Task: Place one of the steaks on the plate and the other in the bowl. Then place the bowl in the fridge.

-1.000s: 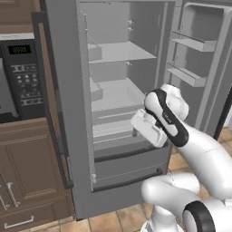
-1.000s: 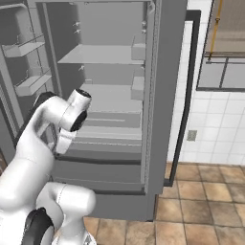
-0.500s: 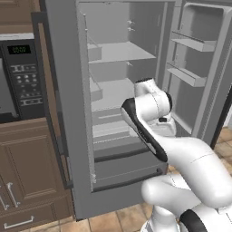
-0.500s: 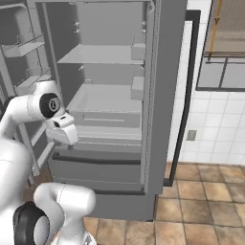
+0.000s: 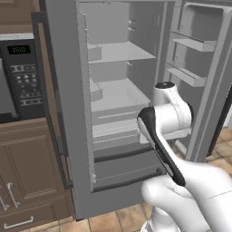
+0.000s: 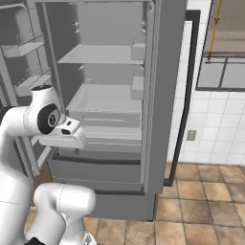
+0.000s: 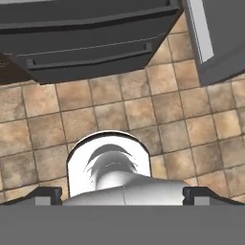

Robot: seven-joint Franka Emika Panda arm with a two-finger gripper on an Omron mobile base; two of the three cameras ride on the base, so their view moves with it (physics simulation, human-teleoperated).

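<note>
The fridge (image 5: 63,113) stands with both upper doors swung wide, and its grey shelves (image 5: 118,95) are bare. The same fridge (image 6: 165,95) faces me in the right base view, with my hand (image 6: 64,138) held low in front of its lower shelf. In the hand view my gripper (image 7: 122,195) points down at the tiled floor, open, with nothing between its fingertips (image 7: 48,194). The fridge's dark lower drawers (image 7: 91,52) lie across the top of that view. The steaks, the plate and the bowl are out of view.
A black microwave (image 5: 18,77) sits in wooden cabinets (image 5: 27,167) left of the fridge. The open right door (image 5: 195,59) carries door bins. Brown floor tiles (image 6: 201,206) spread to the right, under a white tiled wall and a window (image 6: 225,43).
The arm has swung and folded in front of the fridge, and the hand has drawn back from the shelves and turned toward the floor. The jaws stay open.
</note>
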